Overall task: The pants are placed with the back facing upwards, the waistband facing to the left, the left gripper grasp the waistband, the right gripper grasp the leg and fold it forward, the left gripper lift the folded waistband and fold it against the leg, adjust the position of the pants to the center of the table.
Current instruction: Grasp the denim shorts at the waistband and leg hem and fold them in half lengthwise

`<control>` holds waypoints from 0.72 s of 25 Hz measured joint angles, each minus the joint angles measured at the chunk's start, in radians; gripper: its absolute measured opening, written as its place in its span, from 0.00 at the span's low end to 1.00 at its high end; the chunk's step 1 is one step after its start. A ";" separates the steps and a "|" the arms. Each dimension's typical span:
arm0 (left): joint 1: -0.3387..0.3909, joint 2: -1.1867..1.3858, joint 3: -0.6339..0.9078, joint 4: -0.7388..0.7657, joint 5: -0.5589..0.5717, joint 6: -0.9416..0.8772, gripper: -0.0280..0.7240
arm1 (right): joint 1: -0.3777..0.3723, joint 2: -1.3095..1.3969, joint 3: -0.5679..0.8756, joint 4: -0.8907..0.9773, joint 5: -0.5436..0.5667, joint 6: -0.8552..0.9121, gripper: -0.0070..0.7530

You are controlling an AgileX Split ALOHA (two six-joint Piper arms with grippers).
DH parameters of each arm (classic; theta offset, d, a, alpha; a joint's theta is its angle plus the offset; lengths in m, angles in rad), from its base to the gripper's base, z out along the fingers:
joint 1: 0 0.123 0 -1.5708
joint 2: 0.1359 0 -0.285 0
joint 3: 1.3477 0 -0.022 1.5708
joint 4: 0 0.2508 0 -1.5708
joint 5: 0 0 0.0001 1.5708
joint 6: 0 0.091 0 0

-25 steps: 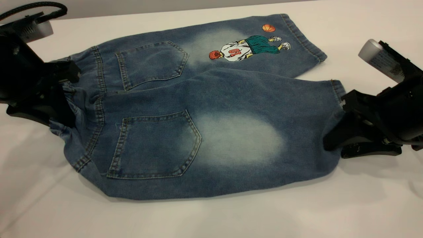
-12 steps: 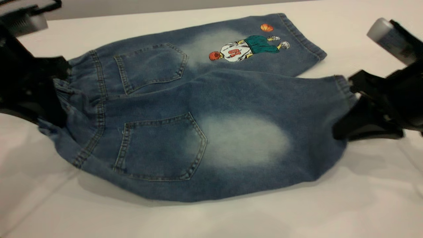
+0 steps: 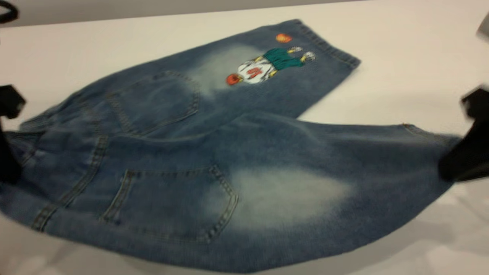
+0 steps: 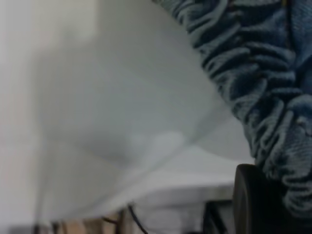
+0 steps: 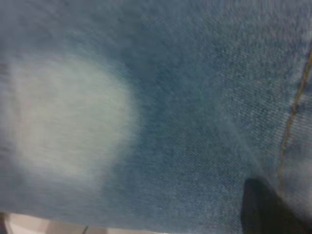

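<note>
The blue denim pants (image 3: 244, 152) lie back side up, pockets showing, with the waistband (image 3: 57, 152) at the left. Their near half hangs raised off the table, stretched between both arms. My left gripper (image 3: 5, 160) is shut on the gathered elastic waistband (image 4: 263, 83); one dark finger (image 4: 251, 204) shows beside the cloth. At the right edge, my right gripper (image 3: 454, 168) is shut on the hem of the near leg (image 3: 428, 137). Denim fills the right wrist view (image 5: 170, 122), with a black fingertip (image 5: 265, 209) against it. The far leg, with the embroidered basketball player (image 3: 263, 67), rests on the table.
The white table (image 3: 401, 57) stretches bare behind and to the right of the far leg. Its back edge meets a grey wall (image 3: 153, 7). A black cable loop (image 3: 7, 11) shows at the upper left corner.
Both grippers have risen and moved outward, lifting the pants' near half toward the camera. The far leg has slid and turned on the table.
</note>
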 joint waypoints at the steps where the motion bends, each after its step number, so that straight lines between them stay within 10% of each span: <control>1: 0.000 -0.023 0.011 -0.016 0.007 -0.006 0.22 | 0.000 -0.034 0.000 -0.041 0.027 0.051 0.02; 18: -0.001 -0.219 0.024 -0.189 -0.160 -0.103 0.22 | 0.000 -0.205 -0.305 -0.449 0.109 0.561 0.02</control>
